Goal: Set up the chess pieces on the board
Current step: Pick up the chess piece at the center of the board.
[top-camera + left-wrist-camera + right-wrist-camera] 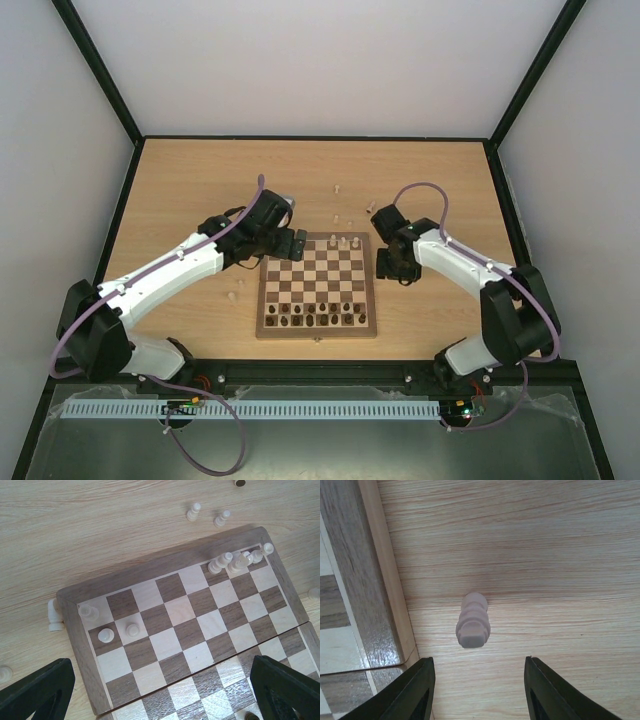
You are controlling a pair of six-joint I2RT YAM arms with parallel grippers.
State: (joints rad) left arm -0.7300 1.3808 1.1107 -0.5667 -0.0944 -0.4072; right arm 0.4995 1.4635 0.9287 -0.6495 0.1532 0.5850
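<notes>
White arm links [170,270], black joints [95,335], purple cables [425,185], black pincer fingers [35,690]

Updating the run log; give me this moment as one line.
left gripper: open, empty, above board corner | right gripper: open, empty, over cream piece on table beside board | setup: unfinished

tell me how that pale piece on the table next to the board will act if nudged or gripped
The pale piece looks like turned wood: probably rigid and light. Its round, ridged body could roll on the smooth table if toppled. The ridges may give a grip some purchase, though so small a piece might twist out.
</notes>
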